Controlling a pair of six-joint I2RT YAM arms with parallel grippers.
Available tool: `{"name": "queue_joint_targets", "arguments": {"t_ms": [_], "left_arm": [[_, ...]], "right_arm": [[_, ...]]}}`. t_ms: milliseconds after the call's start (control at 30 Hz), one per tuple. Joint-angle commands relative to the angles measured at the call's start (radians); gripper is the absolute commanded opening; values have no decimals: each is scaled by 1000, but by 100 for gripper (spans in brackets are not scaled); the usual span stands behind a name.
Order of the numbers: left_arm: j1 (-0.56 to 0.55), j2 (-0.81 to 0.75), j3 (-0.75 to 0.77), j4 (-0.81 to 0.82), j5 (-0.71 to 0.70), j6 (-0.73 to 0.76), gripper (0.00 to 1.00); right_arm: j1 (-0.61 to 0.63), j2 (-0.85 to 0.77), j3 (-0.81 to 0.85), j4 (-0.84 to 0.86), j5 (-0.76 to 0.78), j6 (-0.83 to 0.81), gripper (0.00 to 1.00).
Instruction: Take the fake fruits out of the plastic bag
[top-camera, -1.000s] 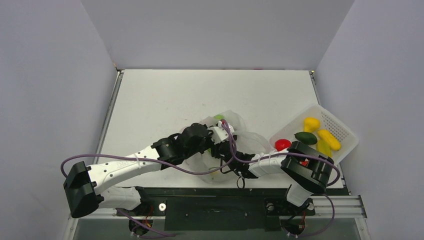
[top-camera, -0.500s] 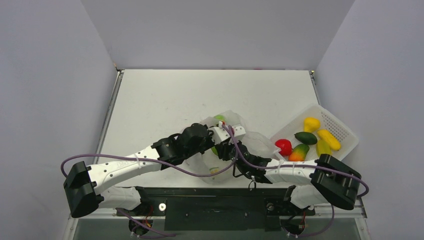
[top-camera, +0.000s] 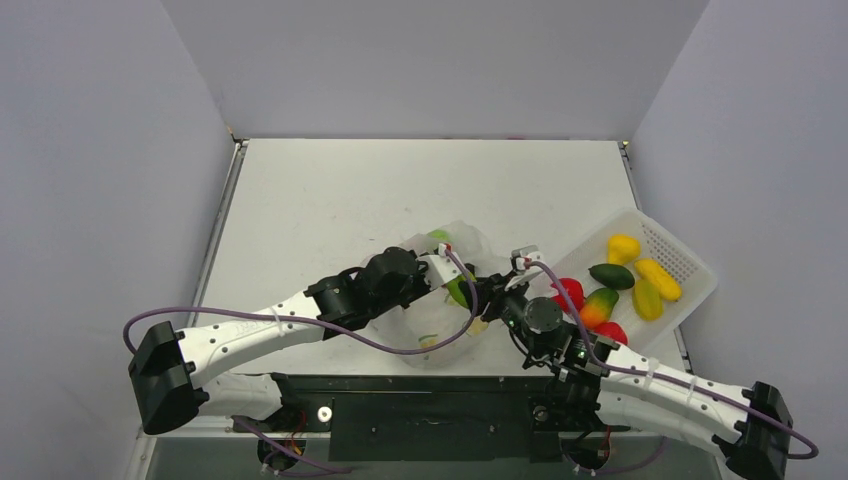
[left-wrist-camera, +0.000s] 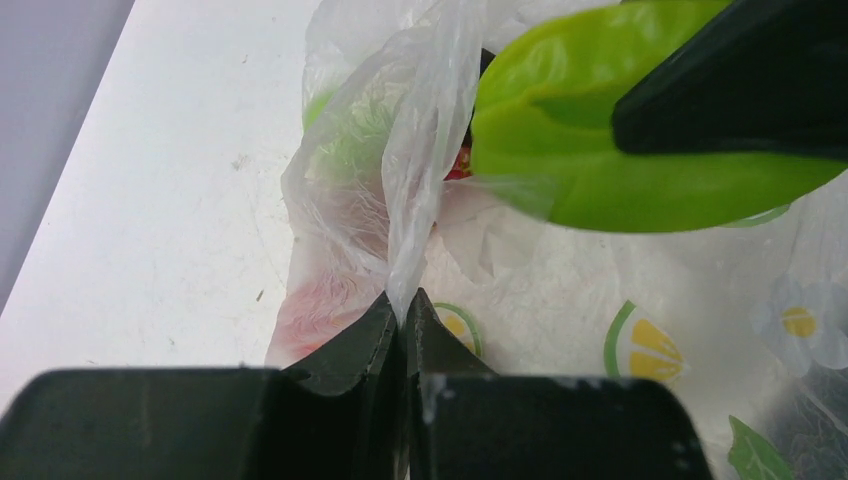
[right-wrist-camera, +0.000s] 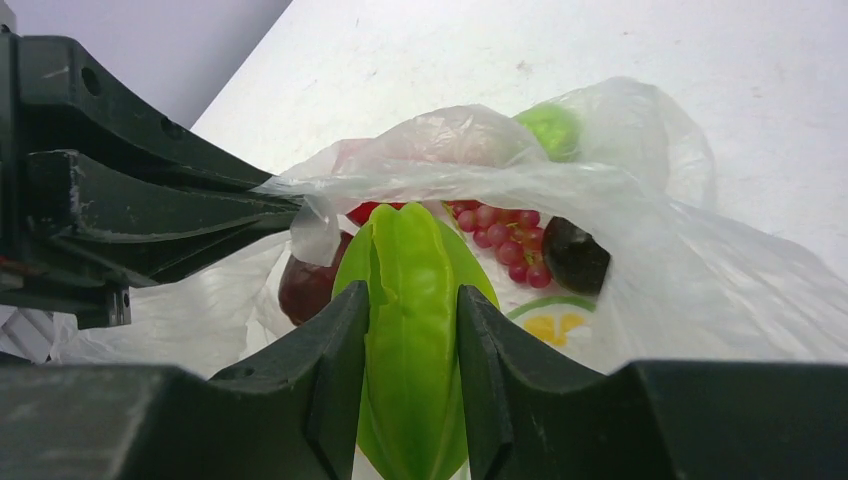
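The right pincer (right-wrist-camera: 412, 305) is clamped on a lime-green star fruit (right-wrist-camera: 412, 260), 1 finger on each side of its ribbed body. The fruit sits at the mouth of the plastic bag (right-wrist-camera: 640, 250), its tip just under the lifted rim of film, so by my reading it is gripped but not yet drawn clear.

The left pincer (left-wrist-camera: 403, 315) is closed flat on a pinch of the bag's thin film, holding that edge up off the tabletop (top-camera: 330, 200) so the mouth gapes toward the right arm.

Inside the bag, behind the star fruit, lie a bunch of small red grapes (right-wrist-camera: 500, 235), a dark maroon fruit (right-wrist-camera: 575, 255), a second dark red piece (right-wrist-camera: 305, 285) low on the left, and a lime-green fruit (right-wrist-camera: 548, 128) at the far end under the film. A pinkish-red shape shows through the crumpled top, too blurred to name.

To the right of the bag stands a white perforated basket (top-camera: 690, 262) holding about 7 fruits: 3 yellow, 1 dark green, 2 red and a red-green mango (top-camera: 598, 305).

The task looks past halfway: the basket is well filled, 1 fruit is in hand, and at least 4 remain in the bag.
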Motion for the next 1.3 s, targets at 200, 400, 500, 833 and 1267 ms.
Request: {"name": "queue_joint_targets", "arguments": {"t_ms": [200,400,500,833,1267], "left_arm": [[-4,-16,14,49,-36,13,1],[-4,-13,16,47,-23,13,1],[-4,-10,20,44,-19,10,1],[-14,-12,21,39,-19,10,1],[-16,-1,24,37,-15,10,1]], "right_arm": [[-8,-192,135,-323,105,-106,0],[-38,-213,192,-417,305,-88,0],[-145,-199,221,-456,337,-53,0],[-744,-92,230,-555,176,123,0],[-1127,259,61,-340,-132,176,7]]}}
